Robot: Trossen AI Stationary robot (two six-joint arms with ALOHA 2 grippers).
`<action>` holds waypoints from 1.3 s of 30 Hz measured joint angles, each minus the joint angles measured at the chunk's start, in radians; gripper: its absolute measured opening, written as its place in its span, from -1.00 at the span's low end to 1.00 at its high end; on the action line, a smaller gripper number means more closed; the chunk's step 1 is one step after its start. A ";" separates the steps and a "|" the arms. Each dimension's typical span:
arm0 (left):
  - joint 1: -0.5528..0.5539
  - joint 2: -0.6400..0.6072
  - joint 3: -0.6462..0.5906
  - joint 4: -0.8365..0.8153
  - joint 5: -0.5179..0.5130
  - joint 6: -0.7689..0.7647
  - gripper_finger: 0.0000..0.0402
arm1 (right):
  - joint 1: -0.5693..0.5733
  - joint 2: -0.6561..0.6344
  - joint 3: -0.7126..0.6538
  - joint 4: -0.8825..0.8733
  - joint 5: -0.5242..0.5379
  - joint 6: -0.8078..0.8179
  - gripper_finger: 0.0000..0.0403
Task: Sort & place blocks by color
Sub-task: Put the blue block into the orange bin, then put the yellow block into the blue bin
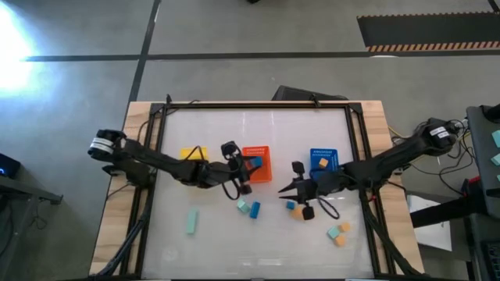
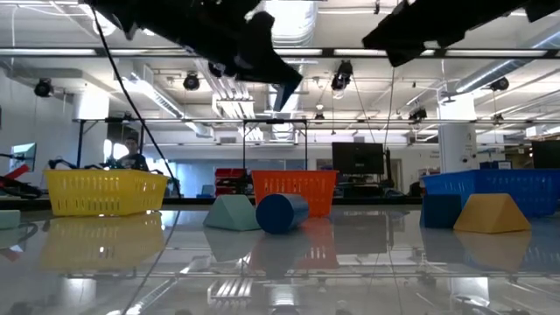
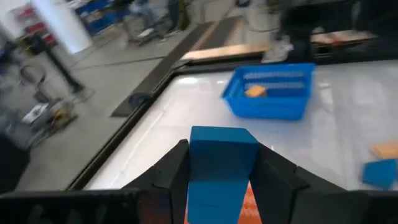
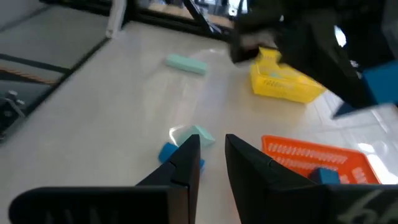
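The left gripper [image 3: 221,180] holds a blue block [image 3: 221,165] in its jaws above the orange basket [image 1: 257,163]. The right gripper [image 4: 211,149] hangs over the worktop [image 1: 226,234] near the blue basket [image 1: 321,161], jaws nearly closed and empty.

Three baskets [image 1: 256,162] in a row mid-table, loose blocks [image 1: 250,208] before them (one bar [image 1: 191,221] far left)

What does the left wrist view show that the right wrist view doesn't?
Only the left wrist view shows the blue slotted plastic basket with an orange block inside, and the left tool gripping a medium blue block. Only the right wrist view shows the yellow slotted basket and a pale teal bar. Both show the glossy white table.
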 joint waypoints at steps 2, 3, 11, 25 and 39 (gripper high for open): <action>0.019 0.028 -0.007 0.040 -0.012 -0.063 -0.42 | 0.013 -0.037 -0.024 -0.001 0.000 0.000 -0.69; 0.027 0.037 -0.009 0.041 -0.010 -0.098 -0.42 | 0.015 -0.054 -0.035 -0.001 0.000 0.000 -0.69; 0.061 0.155 -0.012 0.034 -0.029 -0.264 -0.32 | 0.015 -0.132 -0.137 0.106 0.002 -0.005 -0.68; 0.065 0.237 0.006 0.054 -0.024 -0.283 -0.31 | 0.012 -0.141 -0.176 0.188 0.002 -0.026 -0.68; 0.065 0.229 0.006 0.052 0.008 -0.280 0.04 | 0.012 -0.141 -0.176 0.187 0.002 -0.014 -0.69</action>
